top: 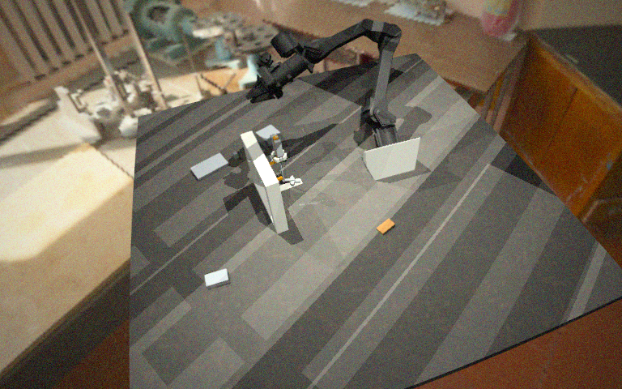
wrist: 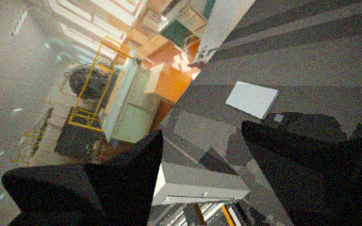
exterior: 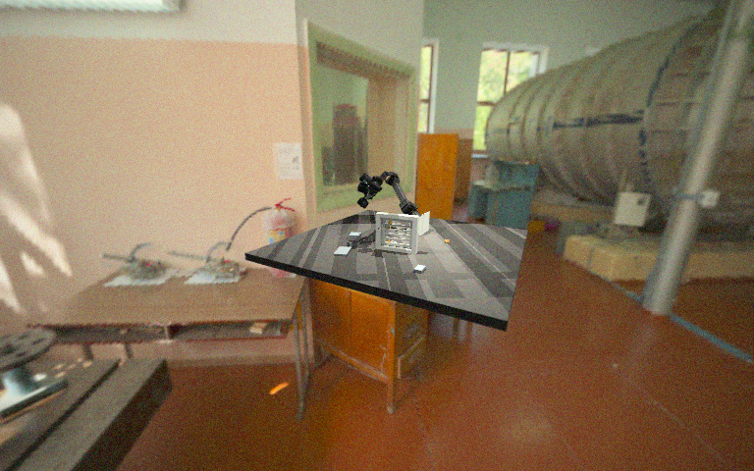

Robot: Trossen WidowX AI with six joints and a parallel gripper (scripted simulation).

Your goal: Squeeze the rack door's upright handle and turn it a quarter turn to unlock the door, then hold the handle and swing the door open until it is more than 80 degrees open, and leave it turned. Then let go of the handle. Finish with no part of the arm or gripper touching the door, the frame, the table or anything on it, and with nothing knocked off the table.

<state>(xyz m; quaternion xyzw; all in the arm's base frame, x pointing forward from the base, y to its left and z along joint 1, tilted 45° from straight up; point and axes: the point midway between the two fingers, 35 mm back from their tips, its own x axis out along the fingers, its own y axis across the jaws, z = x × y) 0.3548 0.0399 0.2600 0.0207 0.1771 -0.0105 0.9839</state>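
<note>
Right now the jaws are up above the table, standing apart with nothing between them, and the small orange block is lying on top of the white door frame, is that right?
Not quite: the small orange block lies on the striped table, apart from the white door frame, as the top view shows. The rest stands.
</note>
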